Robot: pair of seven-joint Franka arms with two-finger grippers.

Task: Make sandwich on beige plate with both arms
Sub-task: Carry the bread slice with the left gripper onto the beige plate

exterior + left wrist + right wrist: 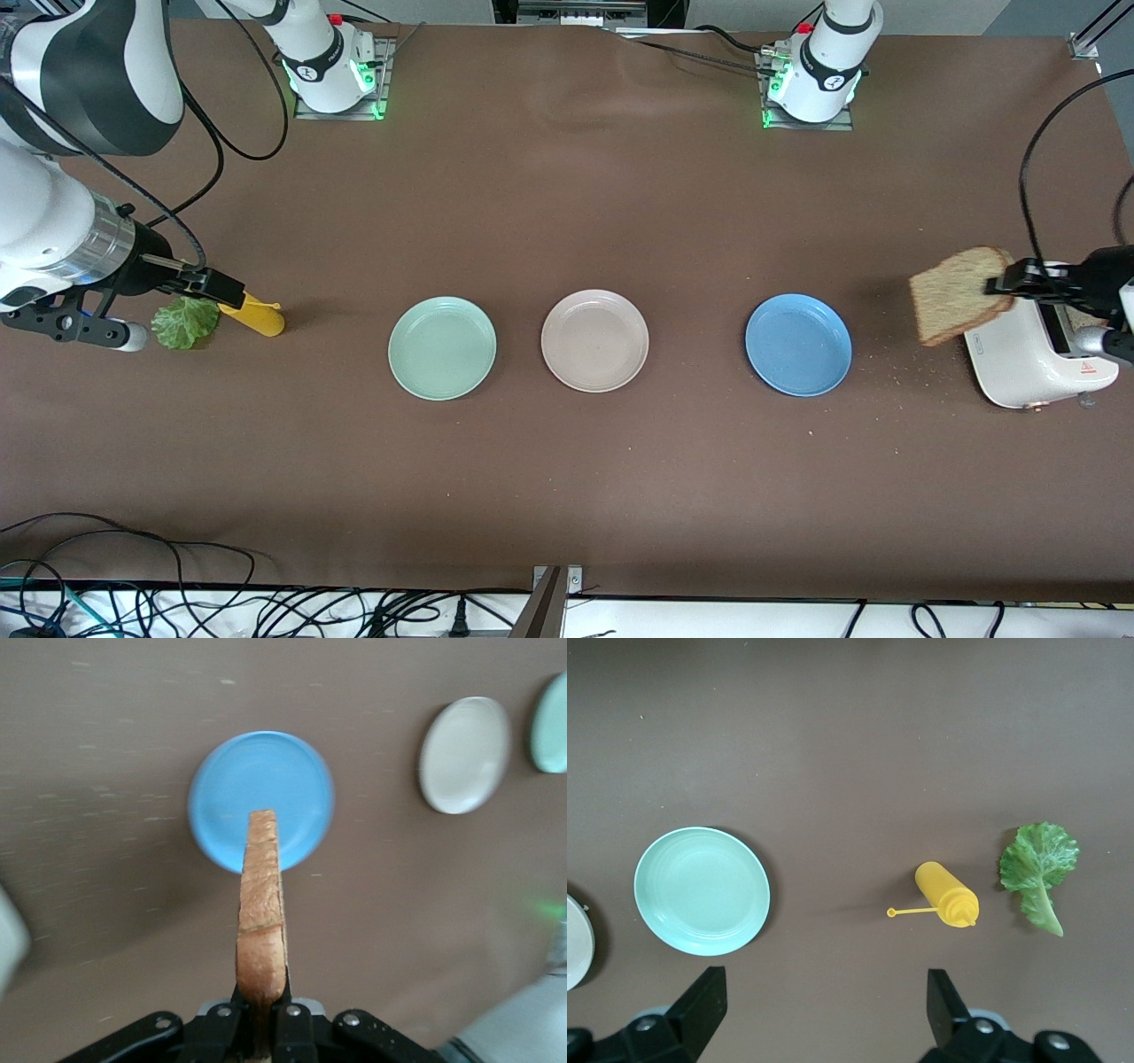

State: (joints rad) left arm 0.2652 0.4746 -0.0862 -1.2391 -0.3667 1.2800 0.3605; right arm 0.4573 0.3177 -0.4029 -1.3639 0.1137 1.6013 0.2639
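The left gripper (999,284) clamps a brown, dark-crusted bread slice (961,295); the right gripper (824,1005) hangs spread.

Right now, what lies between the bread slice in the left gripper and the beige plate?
Only the round blue plate, empty, lies between the brown bread slice in the left gripper and the round pinkish-beige plate; the front view shows it.
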